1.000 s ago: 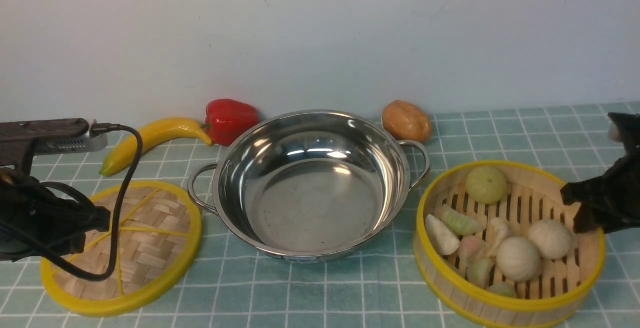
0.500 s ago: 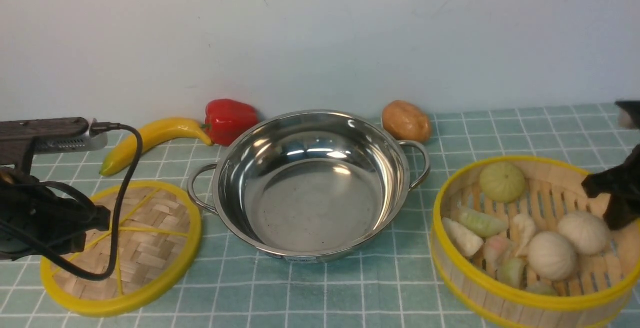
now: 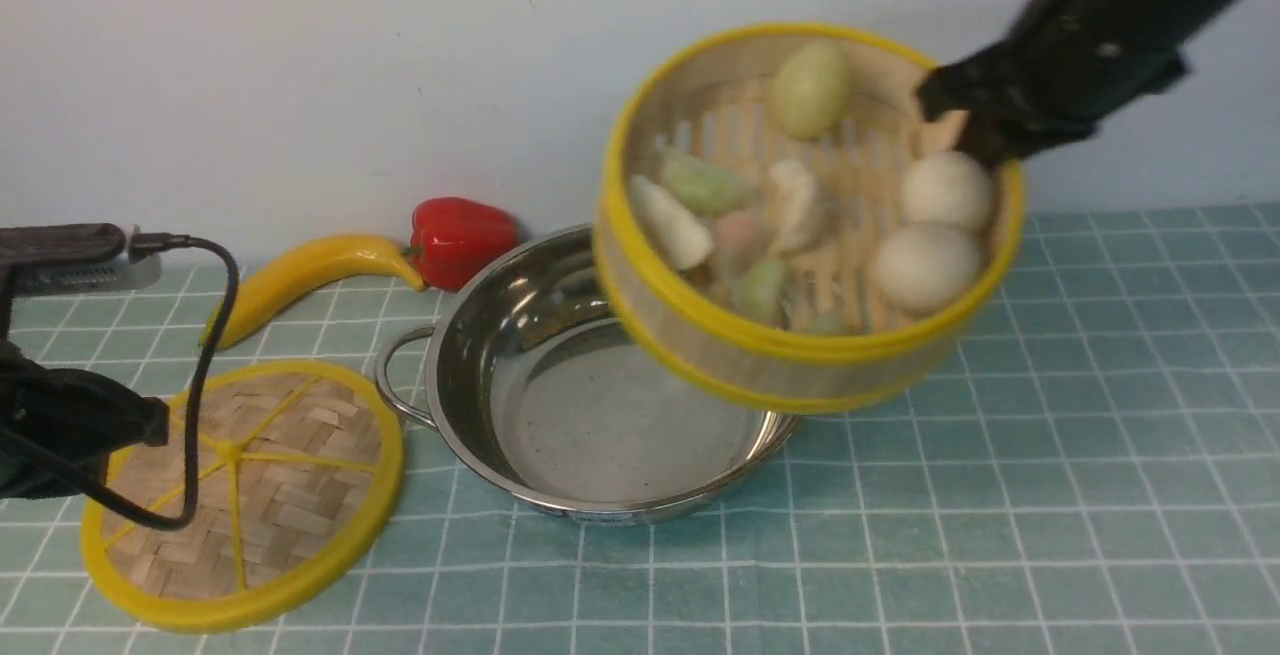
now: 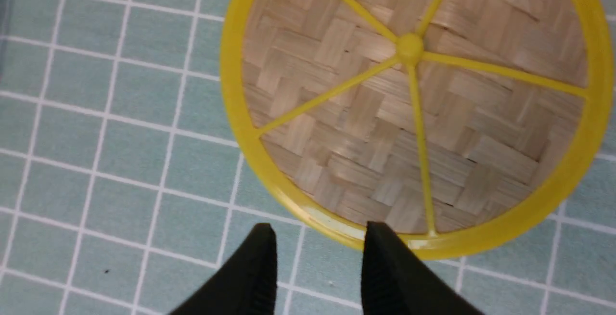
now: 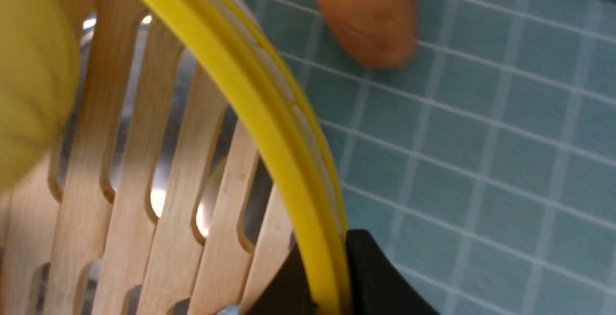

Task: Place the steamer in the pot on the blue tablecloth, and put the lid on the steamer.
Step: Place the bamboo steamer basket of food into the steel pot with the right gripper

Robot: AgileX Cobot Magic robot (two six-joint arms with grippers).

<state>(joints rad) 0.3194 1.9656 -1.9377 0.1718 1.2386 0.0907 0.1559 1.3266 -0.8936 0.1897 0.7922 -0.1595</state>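
The steamer point(image 3: 780, 355), a yellow-rimmed bamboo basket of pale buns and dumplings, hangs in the air tilted toward me, over the right part of the shiny pot point(image 3: 600, 425). My right gripper point(image 3: 965, 130) is shut on its far right rim; the right wrist view shows the right gripper point(image 5: 327, 281) with a black finger on each side of the steamer's point(image 5: 144, 161) yellow rim. The woven lid point(image 3: 280, 455) lies flat on the blue tablecloth point(image 3: 1000, 535) left of the pot. My left gripper point(image 3: 150, 425) hovers at the lid's left edge. In its wrist view the left gripper point(image 4: 317, 243) stands open and empty beside the lid point(image 4: 409, 113).
A banana point(image 3: 300, 280) and a red pepper point(image 3: 460, 235) lie behind the lid and pot, near the wall. A brown potato point(image 5: 365, 17) lies on the cloth beyond the steamer. A black cable point(image 3: 200, 385) loops from my left arm over the lid.
My right gripper closed on the steamer's rim and lifted it from the cloth at the right, up and left to above the pot. The left gripper drew slightly back from the lid.
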